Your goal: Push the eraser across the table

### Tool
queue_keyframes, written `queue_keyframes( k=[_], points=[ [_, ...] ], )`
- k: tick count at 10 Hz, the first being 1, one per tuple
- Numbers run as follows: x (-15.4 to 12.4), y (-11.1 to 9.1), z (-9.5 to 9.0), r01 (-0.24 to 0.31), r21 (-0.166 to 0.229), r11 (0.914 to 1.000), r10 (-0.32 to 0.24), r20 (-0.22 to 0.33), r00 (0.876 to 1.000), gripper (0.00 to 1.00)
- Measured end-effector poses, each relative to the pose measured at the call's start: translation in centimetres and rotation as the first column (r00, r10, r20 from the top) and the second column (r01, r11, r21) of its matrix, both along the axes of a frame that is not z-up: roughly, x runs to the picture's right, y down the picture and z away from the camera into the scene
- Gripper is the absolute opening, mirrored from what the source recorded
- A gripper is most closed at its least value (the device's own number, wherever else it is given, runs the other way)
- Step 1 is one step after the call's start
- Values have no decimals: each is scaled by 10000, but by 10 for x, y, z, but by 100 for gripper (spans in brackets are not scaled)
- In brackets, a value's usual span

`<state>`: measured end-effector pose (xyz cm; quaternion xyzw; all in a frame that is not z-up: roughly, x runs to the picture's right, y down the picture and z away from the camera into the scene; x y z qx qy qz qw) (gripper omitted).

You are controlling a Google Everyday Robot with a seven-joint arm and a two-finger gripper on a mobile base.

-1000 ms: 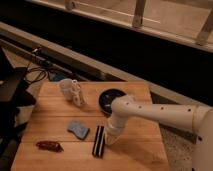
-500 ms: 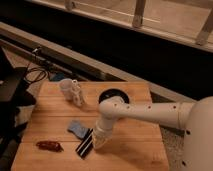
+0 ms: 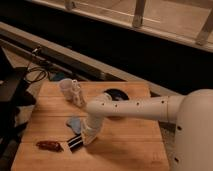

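Note:
The eraser (image 3: pixel 74 143), a narrow black block with pale stripes, lies on the wooden table (image 3: pixel 130 145) near the front left, partly hidden under my arm. My gripper (image 3: pixel 88 137) points down at the eraser's right end, touching or just beside it. The white arm reaches in from the right across the table.
A blue sponge-like pad (image 3: pixel 74 123) lies just behind the eraser. A small red-brown object (image 3: pixel 49 145) lies to its left. A white cup-like item (image 3: pixel 71 91) stands at the back left, and a dark bowl (image 3: pixel 116 94) at the back centre. Cables and dark equipment (image 3: pixel 15 92) sit left of the table.
My arm has swept to the left across the table. The eraser has slid left with it and turned, ending closer to the red-brown object.

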<state>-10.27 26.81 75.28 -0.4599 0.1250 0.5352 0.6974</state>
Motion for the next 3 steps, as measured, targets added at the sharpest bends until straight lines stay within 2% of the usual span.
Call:
queue_keyframes(
  k=[1,2,3],
  points=[
    [-2,-8,1,33,201,9998,-33,-46,10000,23],
    [-3,-9,2,56,162,9999,-56,3,10000,24],
    [-6,-5,2,249,44,9997,-249,45,9997,20]
  ],
)
